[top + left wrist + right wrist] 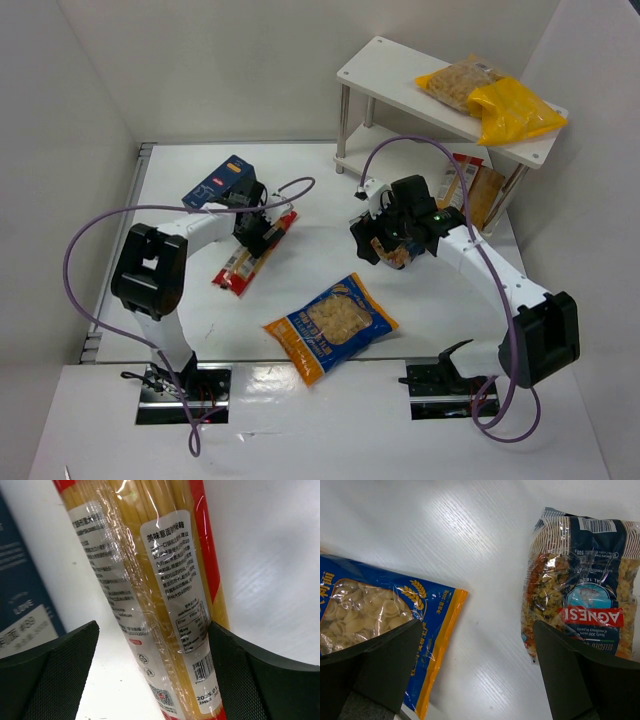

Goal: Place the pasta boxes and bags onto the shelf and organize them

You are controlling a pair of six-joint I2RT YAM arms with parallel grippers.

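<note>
A long red-and-clear spaghetti bag (248,258) (150,580) lies on the table beside the dark blue box (222,180) (20,580). My left gripper (258,232) (154,630) is open and straddles the bag: its right finger touches the bag's edge, its left finger stands apart. My right gripper (388,245) (477,630) is open over bare table, between the orange-and-blue bag (330,325) (375,610) and the clear blue-labelled bag (397,253) (580,580). The white shelf (390,70) at the back right has two yellow bags (455,85) (512,112) on its top board.
Another pasta bag (478,192) sits under the shelf's top board, at its right end. White walls close in the table on the left, back and right. Purple cables loop above both arms.
</note>
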